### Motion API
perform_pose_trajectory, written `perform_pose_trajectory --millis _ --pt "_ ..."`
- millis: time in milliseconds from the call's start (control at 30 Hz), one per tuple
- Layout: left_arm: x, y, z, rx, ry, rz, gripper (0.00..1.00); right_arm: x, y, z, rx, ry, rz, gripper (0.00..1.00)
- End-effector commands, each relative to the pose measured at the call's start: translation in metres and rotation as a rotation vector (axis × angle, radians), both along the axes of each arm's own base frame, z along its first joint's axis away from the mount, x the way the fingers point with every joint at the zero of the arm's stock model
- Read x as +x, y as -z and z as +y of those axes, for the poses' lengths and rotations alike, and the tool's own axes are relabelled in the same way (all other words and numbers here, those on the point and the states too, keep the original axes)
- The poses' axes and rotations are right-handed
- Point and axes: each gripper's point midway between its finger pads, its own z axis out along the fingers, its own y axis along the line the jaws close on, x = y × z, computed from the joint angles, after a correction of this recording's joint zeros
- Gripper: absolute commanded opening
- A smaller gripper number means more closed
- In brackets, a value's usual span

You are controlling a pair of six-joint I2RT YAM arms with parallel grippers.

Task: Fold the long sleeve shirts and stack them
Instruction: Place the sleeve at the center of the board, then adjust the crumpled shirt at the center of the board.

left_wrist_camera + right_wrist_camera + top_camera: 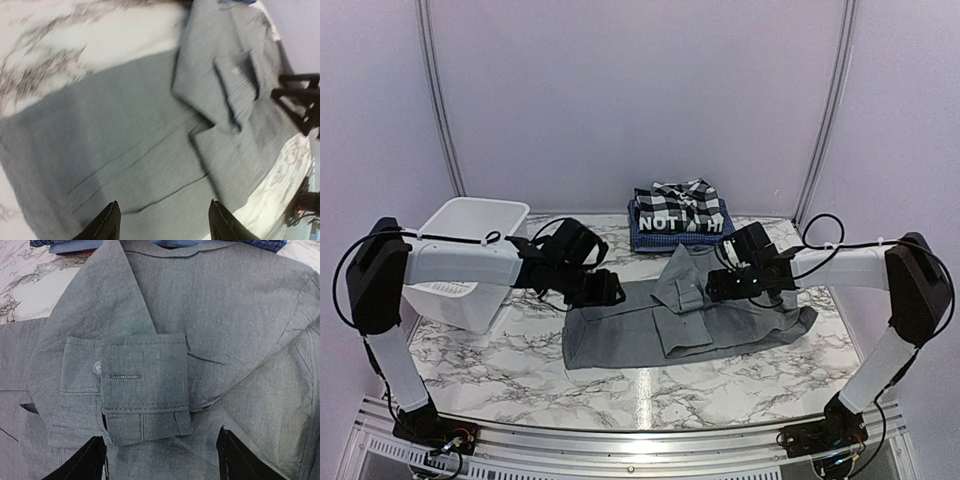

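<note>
Grey shirt: I see it (685, 325) spread flat across the middle of the top view on the bench (510, 355). It is a plain matte weave, with its collar towards the upper part of the frame.
Bench: white surface with grey marble veining and a faint sheen.
Folded stack: it sits just above the collar in the top view, with black-and-white plaid (682, 196) on top, white-lettered black (672, 222) under it and blue checked (642, 238) at the bottom.
Tub: white plastic (470, 255) with rounded corners, at the left of the top view, apart from the shirt.
Left tool: in the top view it (606, 290) is at the shirt's left edge. In its own view its tool (165, 222) has the black fingers spread over smooth cloth with long shallow creases, and I see nothing between them.
Right tool: in the top view it (722, 284) is over the shirt's right half. In its own view its tool (160, 460) is spread wide, gripping nothing.
Right wrist view only: a squared cuff (145, 385) folded onto the chest, with stitched edges, a pale round button (96, 368) and a sewn buttonhole (125, 376).
Left wrist view only: the right tool (300, 100) shows as a dark shape at the right edge, though I find this view blurred.
</note>
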Motion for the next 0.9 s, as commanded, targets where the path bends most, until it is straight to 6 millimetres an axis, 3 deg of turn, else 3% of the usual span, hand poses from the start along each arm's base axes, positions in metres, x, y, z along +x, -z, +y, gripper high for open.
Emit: perform_pose_trajectory --millis 0,167,300,400,533,667,767,867 --pt "-0.037 0.034 0.036 0.067 -0.041 0.064 0.6 -0.01 0.016 -0.011 -0.028 0.077 0.029 0.7" --pt "-0.065 0.057 0.025 0.049 0.024 0.107 0.52 -0.035 0.05 -0.029 -0.06 0.15 0.102 0.65" --pt "-0.077 0.087 0.029 0.092 0.012 0.183 0.41 -0.057 0.066 -0.027 -0.089 0.15 0.143 0.65" --pt "-0.086 0.103 0.051 0.151 -0.035 0.202 0.4 -0.076 0.074 -0.02 -0.081 0.136 0.174 0.64" --pt "-0.105 0.121 0.101 0.289 -0.084 0.229 0.4 -0.108 0.077 -0.003 -0.045 0.092 0.212 0.64" --pt "-0.113 0.122 0.14 0.354 -0.125 0.224 0.4 -0.133 0.069 0.015 -0.024 0.05 0.226 0.64" --pt "-0.116 0.114 0.137 0.332 -0.095 0.219 0.4 -0.135 0.057 0.013 -0.036 0.058 0.203 0.65" --pt "-0.109 0.093 0.12 0.285 -0.059 0.172 0.4 -0.129 0.038 0.014 -0.03 0.051 0.161 0.66"
